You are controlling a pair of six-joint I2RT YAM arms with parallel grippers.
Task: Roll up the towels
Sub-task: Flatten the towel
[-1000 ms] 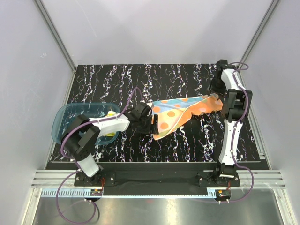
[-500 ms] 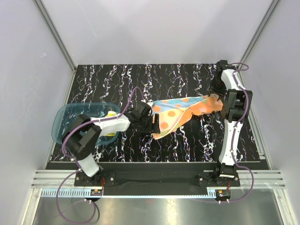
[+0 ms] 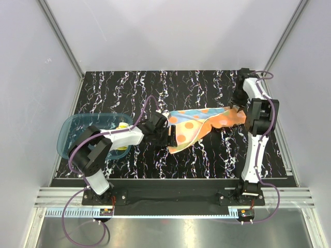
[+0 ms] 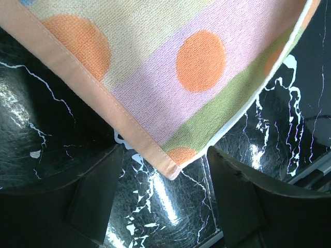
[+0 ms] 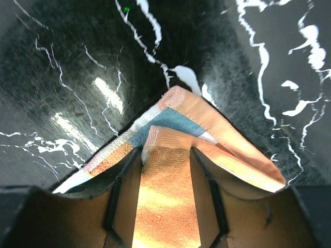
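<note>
A polka-dot towel (image 3: 199,124) with orange, green, pink and blue bands lies stretched across the middle of the black marbled table. My left gripper (image 3: 170,135) is open at the towel's near left corner. In the left wrist view the corner (image 4: 173,163) lies between the two spread fingers (image 4: 93,201), touching neither. My right gripper (image 3: 239,107) is closing on the towel's far right end. In the right wrist view the orange cloth (image 5: 165,196) is bunched between the fingers (image 5: 126,191), with folded layers sticking out past the tips.
A translucent blue basin (image 3: 70,129) stands at the left of the table, with a yellow thing (image 3: 123,125) at its right side under the left arm. Grey walls close in the table at left, right and back.
My right gripper has shifted slightly toward the front. The left gripper has hardly moved.
</note>
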